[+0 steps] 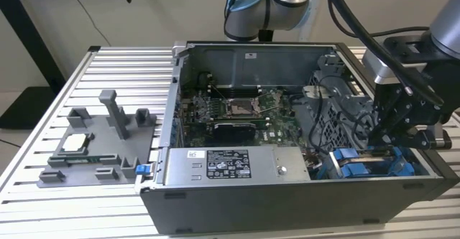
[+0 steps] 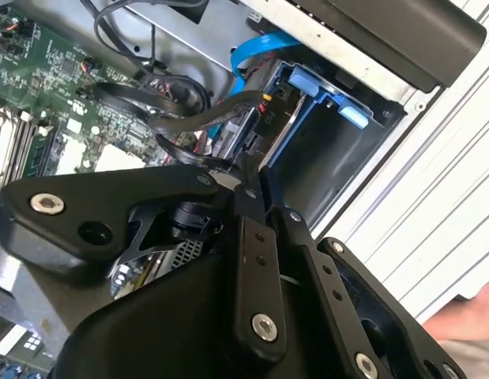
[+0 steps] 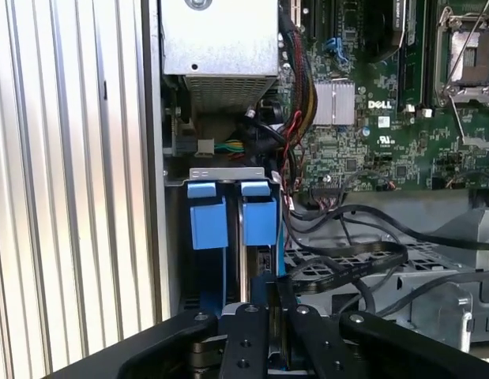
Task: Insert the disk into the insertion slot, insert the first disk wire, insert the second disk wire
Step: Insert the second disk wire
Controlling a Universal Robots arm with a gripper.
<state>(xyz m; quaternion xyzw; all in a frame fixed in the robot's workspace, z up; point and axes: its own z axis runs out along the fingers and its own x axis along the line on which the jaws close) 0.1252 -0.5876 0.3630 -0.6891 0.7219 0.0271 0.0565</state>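
The gripper (image 1: pixel 384 142), fingers nearly together on something I cannot make out, hovers at the insertion slot (image 1: pixel 359 163), where the stiff, fragile disk (image 3: pixel 258 237) seems best held by its blue frame.

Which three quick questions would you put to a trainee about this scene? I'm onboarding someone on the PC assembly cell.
1. True or false: the gripper hangs over the grey fixture outside the computer case.
2. What lies on that fixture? A) a processor chip B) a fan C) a screwdriver
3. What colour are the tabs at the mouth of the drive cage?

Key: 1 false, the gripper is inside the case at the drive cage; 2 A; 3 blue.
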